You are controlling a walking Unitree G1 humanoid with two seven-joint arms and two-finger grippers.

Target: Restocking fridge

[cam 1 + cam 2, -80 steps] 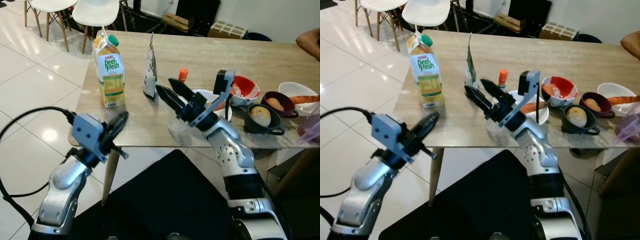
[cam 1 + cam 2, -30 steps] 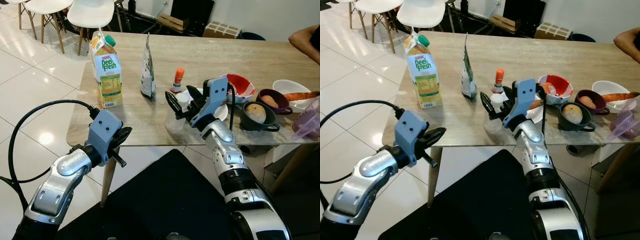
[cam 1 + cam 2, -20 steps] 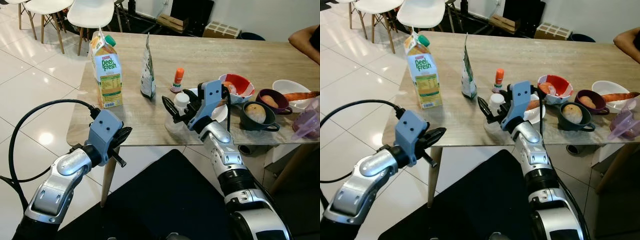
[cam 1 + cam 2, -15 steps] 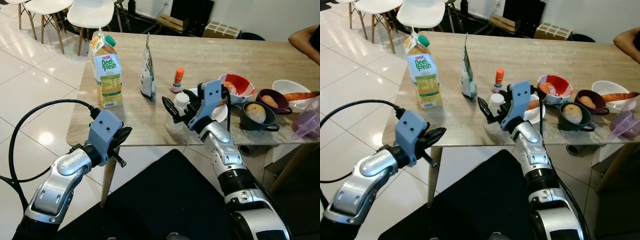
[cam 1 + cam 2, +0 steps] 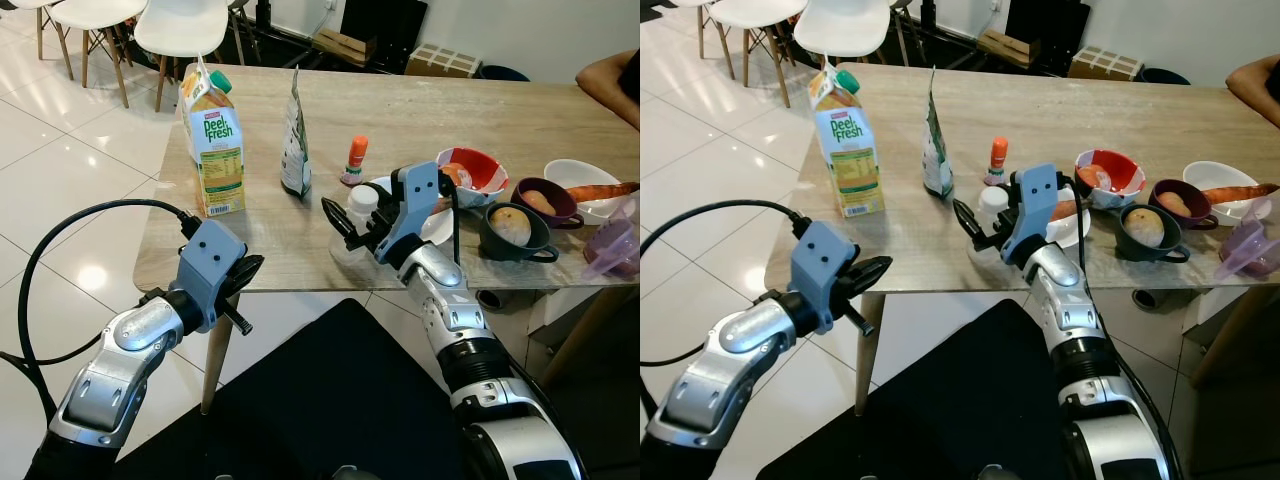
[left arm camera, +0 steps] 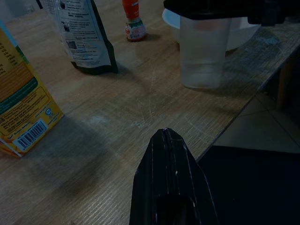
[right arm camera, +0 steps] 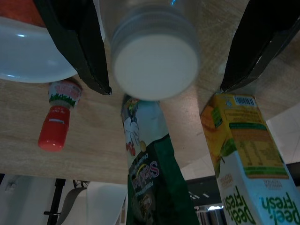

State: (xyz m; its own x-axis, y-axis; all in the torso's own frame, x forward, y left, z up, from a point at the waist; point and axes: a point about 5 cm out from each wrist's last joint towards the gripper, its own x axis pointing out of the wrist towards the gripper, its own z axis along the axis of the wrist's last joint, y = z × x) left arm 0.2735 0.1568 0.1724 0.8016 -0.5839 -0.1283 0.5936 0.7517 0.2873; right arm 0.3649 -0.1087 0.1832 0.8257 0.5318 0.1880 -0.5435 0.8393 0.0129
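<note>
My left gripper (image 5: 248, 268) hangs nearest to me, off the front edge of the table (image 5: 500, 130), its 2 fingers pressed together into 1 dark wedge. Just past that edge stands the clear plastic bottle (image 5: 357, 228) with a white cap (image 7: 154, 63), close to the table's front. My right gripper (image 5: 347, 212) is at the bottle's top with its 2 fingers spread, 1 on each side of the cap; from the wrist camera there looks to be a gap on both sides, though I can't be sure they aren't touching.

Right behind the bottle lies a white plate (image 5: 437, 226). Beyond it, away from me, stands a small bottle with an orange cap (image 5: 354, 161), and to the left of the clear bottle a dark green pouch (image 5: 295, 135) stands upright. Farther left is the juice carton (image 5: 214, 140), upright near the table's left edge. To the right of the clear bottle sit a red bowl (image 5: 478, 170), a dark cup holding something round (image 5: 512, 230), and more bowls (image 5: 570, 180) toward the far right.
</note>
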